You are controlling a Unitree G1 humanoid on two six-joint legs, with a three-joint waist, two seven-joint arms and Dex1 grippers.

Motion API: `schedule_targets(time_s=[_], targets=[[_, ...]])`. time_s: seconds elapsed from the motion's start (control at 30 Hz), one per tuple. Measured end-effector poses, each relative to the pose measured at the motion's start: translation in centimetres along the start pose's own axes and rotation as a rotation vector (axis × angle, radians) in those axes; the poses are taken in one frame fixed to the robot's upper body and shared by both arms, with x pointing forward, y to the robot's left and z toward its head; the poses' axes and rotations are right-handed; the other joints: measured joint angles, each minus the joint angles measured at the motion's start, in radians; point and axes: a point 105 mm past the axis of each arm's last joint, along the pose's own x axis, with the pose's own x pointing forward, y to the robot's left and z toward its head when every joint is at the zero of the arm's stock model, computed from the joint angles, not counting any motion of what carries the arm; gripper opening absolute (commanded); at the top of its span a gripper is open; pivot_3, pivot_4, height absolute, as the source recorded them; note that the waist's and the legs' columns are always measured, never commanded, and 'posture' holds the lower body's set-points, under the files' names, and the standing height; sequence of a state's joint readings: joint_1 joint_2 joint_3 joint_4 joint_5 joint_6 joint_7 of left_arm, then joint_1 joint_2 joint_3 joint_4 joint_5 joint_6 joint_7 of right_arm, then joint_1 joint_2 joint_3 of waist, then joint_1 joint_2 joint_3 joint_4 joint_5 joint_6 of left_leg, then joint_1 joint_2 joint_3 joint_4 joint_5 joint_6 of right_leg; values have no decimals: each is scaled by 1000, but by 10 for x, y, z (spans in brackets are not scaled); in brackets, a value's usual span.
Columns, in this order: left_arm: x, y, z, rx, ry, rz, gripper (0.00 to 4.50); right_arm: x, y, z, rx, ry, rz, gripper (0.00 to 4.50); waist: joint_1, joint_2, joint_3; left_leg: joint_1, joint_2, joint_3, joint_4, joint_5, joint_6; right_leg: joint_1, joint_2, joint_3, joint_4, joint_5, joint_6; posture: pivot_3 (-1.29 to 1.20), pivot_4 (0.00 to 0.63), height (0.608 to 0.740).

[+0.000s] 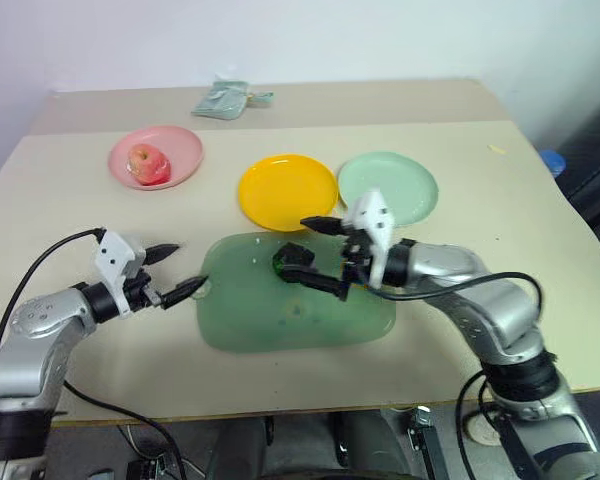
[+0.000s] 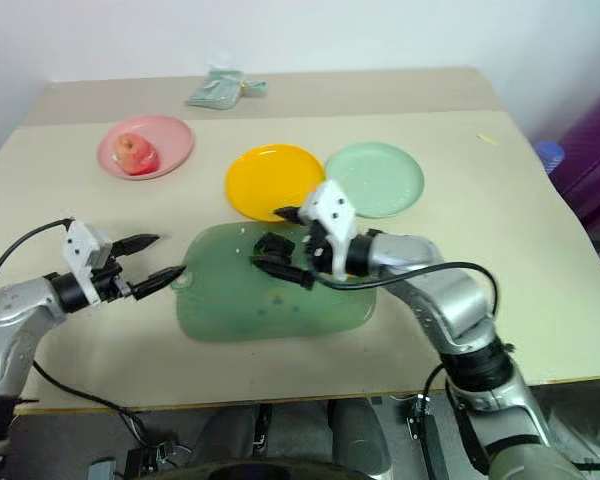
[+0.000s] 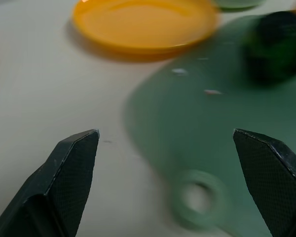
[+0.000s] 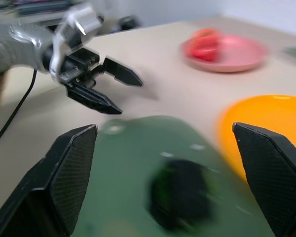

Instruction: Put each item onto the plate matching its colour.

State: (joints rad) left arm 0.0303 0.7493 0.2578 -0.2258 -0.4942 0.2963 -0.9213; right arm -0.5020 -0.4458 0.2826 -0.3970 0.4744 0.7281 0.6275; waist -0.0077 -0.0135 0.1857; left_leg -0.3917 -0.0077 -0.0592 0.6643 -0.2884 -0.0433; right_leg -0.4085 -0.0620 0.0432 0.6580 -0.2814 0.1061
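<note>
The pink-red apple (image 1: 149,164) lies on the pink plate (image 1: 183,149) near the desk's (image 1: 540,250) far left corner. The yellow plate (image 1: 287,190) and the mint green plate (image 1: 400,180) sit side by side at mid-desk, both bare. The dark green lump (image 1: 288,260) rests on the translucent green tray (image 1: 280,315) nearer the front edge. The right pincer (image 1: 320,256) hangs spread wide around the lump, gripping nothing. The left pincer (image 1: 183,270) gapes empty by the tray's loop handle (image 3: 197,202).
</note>
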Motion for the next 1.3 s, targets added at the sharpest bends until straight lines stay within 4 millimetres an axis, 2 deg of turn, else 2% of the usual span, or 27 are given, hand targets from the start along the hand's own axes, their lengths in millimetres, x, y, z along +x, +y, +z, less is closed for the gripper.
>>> schedule_targets(time_s=[0.1, 0.17, 0.3, 0.4, 0.53, 0.6, 0.7, 0.77, 0.83, 0.9, 0.97, 1.03, 1.07, 1.1, 1.13, 1.2, 1.3], targets=[[-4, -17, 3, 5, -5, -36, 4421, 17, -9, -21, -3, 97, -70, 4500, -2, 0, 0, 0, -1, 0, 0, 0, 0, 0, 0, 0, -1, 0, 0, 0, 150, 740], [-5, -26, 4, 0, -7, -56, 4421, 20, -16, -37, 1, 162, -117, 4500, -4, 0, 0, 0, -1, 0, 0, 0, 0, 0, 1, 0, -1, 0, 0, 0, 150, 740], [-5, -35, 7, -8, -9, -79, 4421, 21, -26, -49, -1, 206, -173, 4500, -10, 0, 0, 0, 0, 1, -1, 0, 0, -1, 2, 0, -1, 0, 0, 0, 150, 740], [-5, -37, 8, -3, -11, -82, 4500, 23, -26, -51, -18, 218, -178, 3639, -11, 0, 0, 0, 0, 1, -1, 0, 0, -1, 3, 0, -1, 0, 0, 0, 150, 740], [-3, -39, 8, -9, -13, -83, 4500, 25, -27, -41, 3, 169, -184, 1784, -10, 0, 0, 0, 1, 1, -1, 0, 0, -1, 3, 0, -1, 0, 0, 0, 150, 740], [-2, -40, 7, -13, -15, -84, 4500, 20, -36, -28, 13, 129, -220, 1784, -9, 0, 0, 0, 0, 1, -1, 0, 0, 0, 3, 0, -1, 0, 0, 0, 150, 740], [1, -43, 6, -25, -22, -90, 4500, -1, -71, 1, 11, 54, -378, 1784, -8, 0, 0, 0, 0, 1, -1, 0, 0, 0, 3, 0, -1, 0, 0, 0, 150, 740], [3, -45, 5, -29, -27, -98, 4500, -18, -96, 10, 9, 41, -495, 1784, -8, 0, 0, 0, 0, 1, -1, 0, 0, 0, 3, 0, -1, 0, 0, 0, 150, 740], [6, -49, 4, -32, -40, -114, 4500, -36, -124, 1, 30, 81, -623, 1784, -8, 0, 0, 0, 0, 1, -1, 0, 0, 0, 3, 0, -1, 0, 0, 0, 150, 740], [9, -51, 1, -36, -50, -123, 4500, -50, -145, -20, 63, 145, -719, 1784, -10, 0, 0, 0, 0, 2, -1, 0, 0, 0, 3, 0, -1, 0, 0, 0, 150, 740], [11, -53, -2, -37, -46, -132, 4500, -59, -157, -41, 113, 191, -771, 2418, -12, 1, 0, 0, -1, 3, -1, 0, 0, -1, 4, 1, -1, 0, 0, 0, 150, 740], [13, -54, -4, -41, -49, -136, 4500, -61, -162, -51, 121, 196, -777, 3284, -16, 3, 1, 0, -1, 4, -1, 0, 0, -1, 5, 2, -1, 0, 0, 0, 150, 740], [13, -54, -3, -37, -51, -135, 4500, -61, -162, -47, 99, 175, -763, 3646, -18, 3, 2, 0, 0, 4, -2, 0, 0, -2, 5, 2, -1, 0, 0, 0, 150, 740], [13, -54, -3, -32, -56, -135, 4500, -60, -161, -38, 63, 144, -743, 4268, -20, 4, 2, 0, 1, 4, -2, 0, 1, -2, 5, 2, -1, 0, 0, 0, 150, 740], [13, -54, -2, -29, -59, -135, 4500, -60, -159, -27, 19, 107, -720, 4436, -21, 5, 2, 0, 2, 4, -2, 0, 1, -2, 5, 2, -1, 0, 0, 0, 150, 740], [13, -53, -3, -26, -60, -132, 4500, -61, -149, -5, -44, 36, -652, 4436, -23, 4, 2, 0, 2, 3, -2, -1, 1, -2, 5, 2, -1, 0, 0, 0, 150, 740], [11, -52, -10, -39, -45, -125, 4500, -71, -125, 7, -74, -30, -512, 4436, -14, 4, 2, 0, 2, 2, -2, -1, 2, 0, 5, 1, -3, 0, 0, 0, 150, 740]])
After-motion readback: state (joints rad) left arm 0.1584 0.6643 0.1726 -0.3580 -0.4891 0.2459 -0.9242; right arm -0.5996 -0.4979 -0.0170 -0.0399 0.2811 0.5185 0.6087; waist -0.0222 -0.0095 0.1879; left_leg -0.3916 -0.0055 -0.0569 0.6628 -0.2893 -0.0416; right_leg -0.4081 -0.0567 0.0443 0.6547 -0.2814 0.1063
